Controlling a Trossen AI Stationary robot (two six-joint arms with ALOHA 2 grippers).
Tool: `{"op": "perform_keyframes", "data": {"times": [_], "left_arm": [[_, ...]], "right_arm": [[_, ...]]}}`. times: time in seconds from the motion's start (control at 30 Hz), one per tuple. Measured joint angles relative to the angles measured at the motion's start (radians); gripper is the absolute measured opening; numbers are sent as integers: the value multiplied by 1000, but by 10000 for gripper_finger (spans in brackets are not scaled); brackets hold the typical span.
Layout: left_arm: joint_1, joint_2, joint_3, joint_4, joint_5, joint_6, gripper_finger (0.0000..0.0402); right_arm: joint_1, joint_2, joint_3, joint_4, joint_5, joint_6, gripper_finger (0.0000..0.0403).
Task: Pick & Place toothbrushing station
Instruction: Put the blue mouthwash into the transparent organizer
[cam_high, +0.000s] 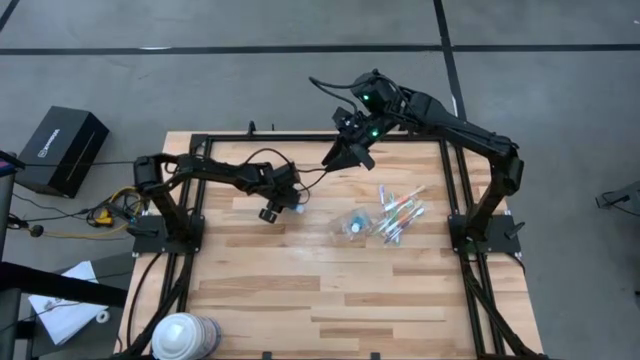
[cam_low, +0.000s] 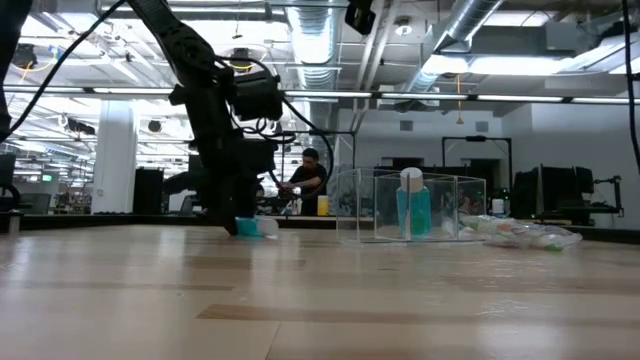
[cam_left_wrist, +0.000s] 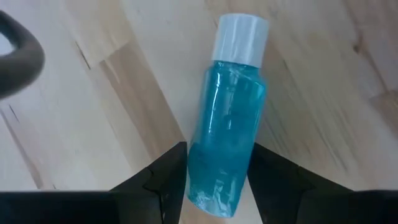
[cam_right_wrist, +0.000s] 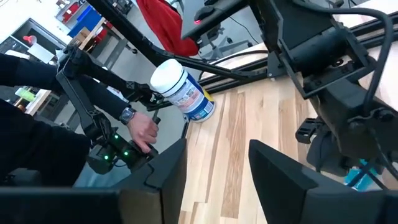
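A short blue tube (cam_left_wrist: 227, 118) with a white cap (cam_left_wrist: 239, 37) lies on the wooden table (cam_high: 300, 290), left of centre. My left gripper (cam_high: 288, 207) is down on it, still open around its end away from the cap. A see-through box (cam_high: 352, 225) stands to its right, and another blue tube (cam_low: 413, 205) stands upright inside that box. Several pastel toothbrushes (cam_high: 400, 212) lie in a loose pile beside the box. My right gripper (cam_high: 350, 152) hangs high over the table's far edge, open, with nothing between its fingers. My left gripper is about to pinch the blue tube's bottom end (cam_left_wrist: 214, 186), opposite the white cap, between its two fingers. The fingers (cam_left_wrist: 168, 180) come steeply from above and lie across the tube. The tube lies about level at the table top (cam_low: 250, 227), cap pointing away from the fingers.
A big white-and-blue roll (cam_high: 185, 335) stands at the table's near left corner. A black box (cam_high: 62, 150) sits on the floor off the left side. A person's hand (cam_right_wrist: 146, 130) shows beyond the table. Bare wood lies near the front edge.
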Motion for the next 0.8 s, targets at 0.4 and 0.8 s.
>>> {"op": "perform_keyframes", "data": {"times": [0.4, 0.8], "left_arm": [[50, -56, 8, -32, 15, -398, 53], [183, -435, 216, -92, 342, -835, 53]], "right_arm": [[-12, 0, 0, 51, 1, -8, 147], [-41, -56, 3, 111, 115, -90, 127]]}}
